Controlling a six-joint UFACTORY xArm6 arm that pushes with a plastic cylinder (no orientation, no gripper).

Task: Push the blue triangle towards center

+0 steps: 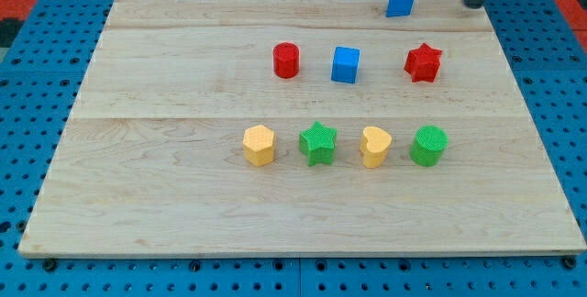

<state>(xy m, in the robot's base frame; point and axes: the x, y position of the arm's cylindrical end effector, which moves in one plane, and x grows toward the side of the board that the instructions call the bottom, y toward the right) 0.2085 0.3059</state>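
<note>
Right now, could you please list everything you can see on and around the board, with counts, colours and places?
blue triangle: one, blue, near the board's top edge, right of middle
red cylinder: one, red, left end of the upper row
blue cube: one, blue, middle of the upper row
red star: one, red, right end of the upper row
yellow hexagon: one, yellow, left end of the lower row
green star: one, green, lower row
yellow heart: one, yellow, lower row
green cylinder: one, green, right end of the lower row
wooden board: one, pale wood
pegboard: blue, around the board
my tip: one, dark, right of the blue triangle, apart from it
</note>
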